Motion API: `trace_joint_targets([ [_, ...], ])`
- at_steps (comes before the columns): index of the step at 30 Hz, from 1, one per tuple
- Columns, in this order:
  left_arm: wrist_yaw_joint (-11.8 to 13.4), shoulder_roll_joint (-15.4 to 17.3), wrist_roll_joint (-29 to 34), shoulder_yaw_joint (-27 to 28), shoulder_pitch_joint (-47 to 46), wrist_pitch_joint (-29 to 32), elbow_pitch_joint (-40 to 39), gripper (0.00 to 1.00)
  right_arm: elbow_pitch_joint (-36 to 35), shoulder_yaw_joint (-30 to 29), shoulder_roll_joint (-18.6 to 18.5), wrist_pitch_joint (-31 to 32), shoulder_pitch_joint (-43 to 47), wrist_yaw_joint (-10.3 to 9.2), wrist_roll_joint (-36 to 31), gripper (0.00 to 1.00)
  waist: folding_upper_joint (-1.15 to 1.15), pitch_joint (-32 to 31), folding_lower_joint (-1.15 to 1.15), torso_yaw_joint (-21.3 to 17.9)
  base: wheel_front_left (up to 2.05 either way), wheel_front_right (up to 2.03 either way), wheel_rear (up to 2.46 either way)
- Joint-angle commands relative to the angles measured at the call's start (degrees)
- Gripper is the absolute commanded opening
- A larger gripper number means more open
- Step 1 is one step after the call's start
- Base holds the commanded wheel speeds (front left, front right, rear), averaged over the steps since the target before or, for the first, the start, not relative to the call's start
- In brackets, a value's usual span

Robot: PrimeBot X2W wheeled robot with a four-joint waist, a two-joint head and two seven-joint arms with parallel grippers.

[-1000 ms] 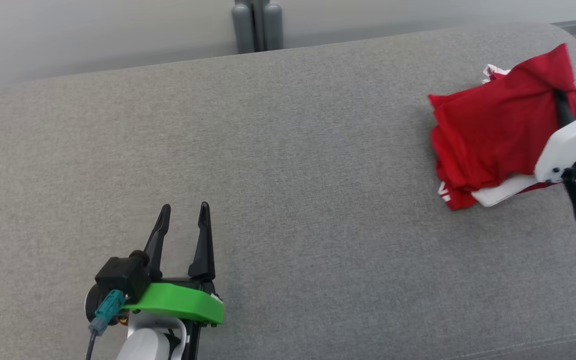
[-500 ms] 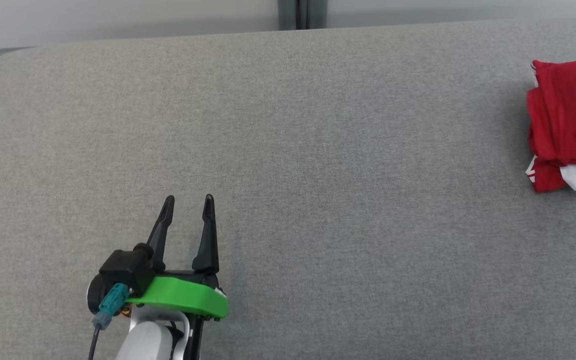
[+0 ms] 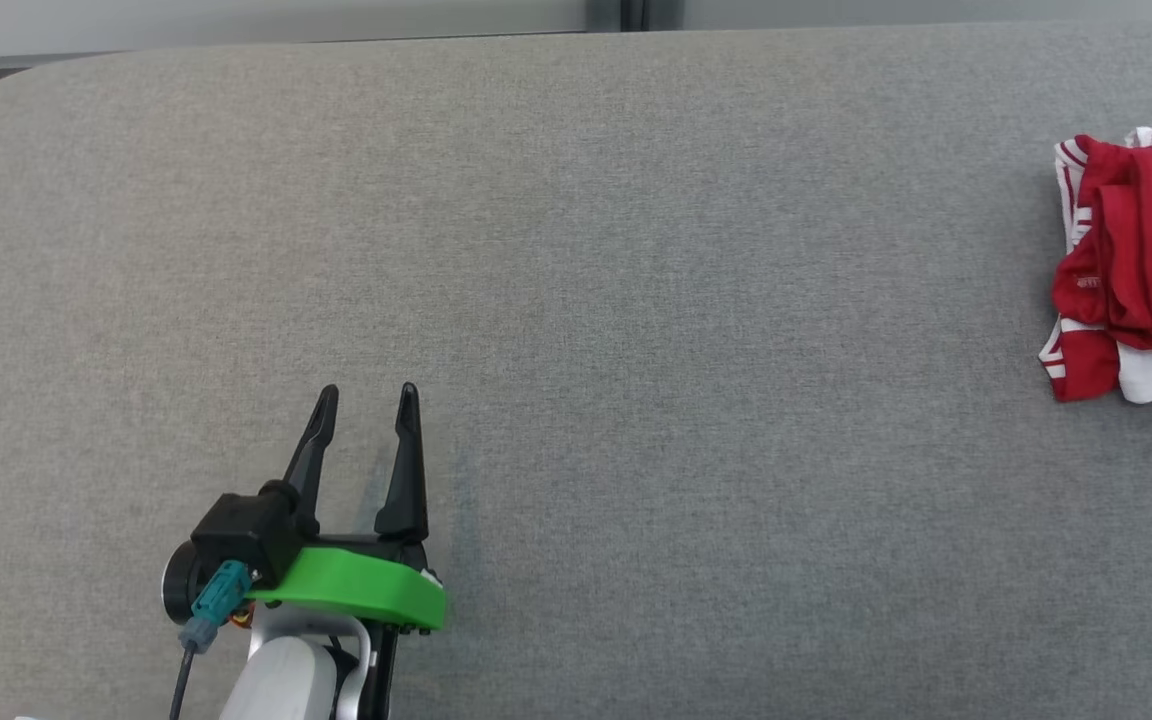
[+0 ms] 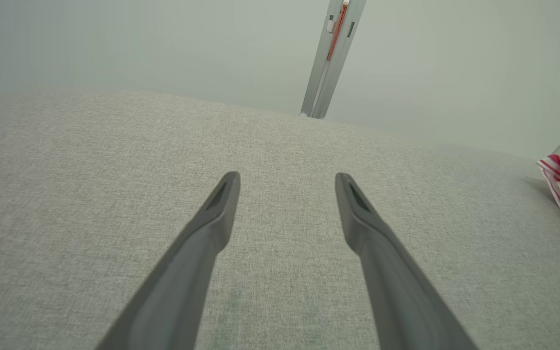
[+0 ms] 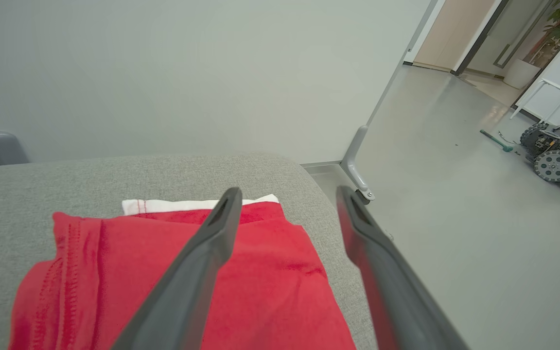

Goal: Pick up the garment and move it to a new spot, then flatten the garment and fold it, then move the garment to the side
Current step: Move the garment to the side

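The folded red-and-white cloth garment (image 3: 1136, 270) lies at three o'clock on the grey fabric worktop (image 3: 576, 250). The right gripper (image 5: 288, 190) hangs spread and empty over it, the left gripper (image 3: 368, 392) likewise at seven o'clock. Best lift straight up, lest a finger drag the folds.

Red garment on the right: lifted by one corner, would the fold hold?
Likely floppy: the red garment lies in soft, uneven layers, so a one-corner lift probably unfolds it. Thin hems suggest light. Pushed, it may bunch on the textured grey cushion.
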Motion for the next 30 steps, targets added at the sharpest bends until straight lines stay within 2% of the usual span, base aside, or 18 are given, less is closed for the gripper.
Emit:
trace_joint_targets([
  [1, -0.1, 0.21, 0.54, 0.31, -0.26, -0.16, 0.17, 1.0, 0.27, 0.64, 0.36, -0.96, -0.89, -0.08, -0.43, 1.0, 0.0, -0.78, 0.0, -1.21, 0.0, 0.0, 0.0],
  [10, 0.35, 0.22, -0.33, 1.36, -1.27, -0.16, 1.46, 1.0, -0.23, 8.41, 3.37, -4.96, -1.25, -0.09, 1.77, 1.0, 0.0, -3.85, 0.0, -4.45, 0.0, 0.0, 0.0],
  [18, 0.87, 0.22, -0.62, 3.88, -1.15, -0.16, 2.87, 1.0, -2.2, 17.84, 8.79, -8.15, 3.19, -0.09, 7.58, 1.0, 0.0, -8.88, 0.0, -6.42, 0.0, 0.0, 0.0],
  [25, 1.39, 0.22, 0.01, 4.47, 1.27, -0.16, 4.9, 1.0, -6.02, 22.56, 13.32, -10.49, 10.19, -0.08, 13.16, 1.0, 0.0, -11.69, 0.0, -5.98, 0.0, 0.0, 0.0],
  [30, 1.43, 0.22, -0.79, 4.26, 3.25, -0.17, 5.13, 1.0, -12.53, 25.31, 15.54, -11.83, 17.68, -0.08, 15.58, 1.0, 0.0, -13.32, 0.0, -4.44, 0.0, 0.0, 0.0],
])
